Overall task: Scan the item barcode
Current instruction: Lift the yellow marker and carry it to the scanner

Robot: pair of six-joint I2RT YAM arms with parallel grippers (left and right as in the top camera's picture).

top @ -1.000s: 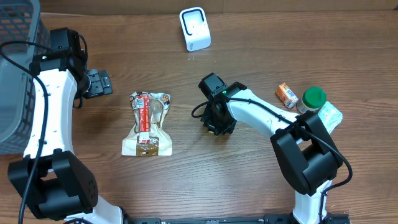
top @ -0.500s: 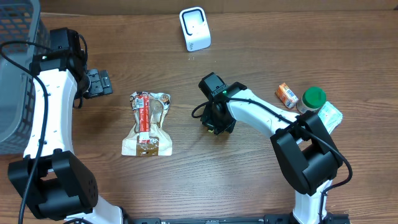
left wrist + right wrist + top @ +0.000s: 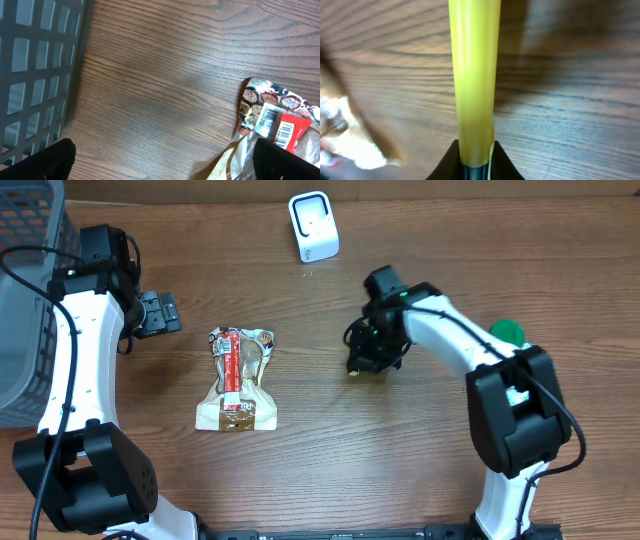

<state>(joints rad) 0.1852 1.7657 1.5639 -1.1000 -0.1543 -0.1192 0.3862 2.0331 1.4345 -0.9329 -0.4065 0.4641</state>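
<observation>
The item, a clear snack bag [image 3: 238, 380] with a red-and-white label, lies flat left of the table's middle. In the left wrist view the bag [image 3: 272, 125] shows at the right edge, with white barcode stickers [image 3: 267, 118] facing up. My left gripper [image 3: 158, 313] stands open to the upper left of the bag, and nothing lies between its fingertips [image 3: 50, 161]. My right gripper [image 3: 362, 360] is to the right of the bag, shut on a long yellow thing [image 3: 474, 75] with a dark base, which points away from the wrist camera.
A white boxy device [image 3: 313, 226] stands at the back centre. A grey slatted basket [image 3: 25, 300] fills the left edge. A green-capped jar [image 3: 506, 333] stands at the right, partly behind my right arm.
My right gripper has moved right and toward the back, carrying the yellow thing, and its arm now covers the orange box. The left arm and the bag have not moved.
</observation>
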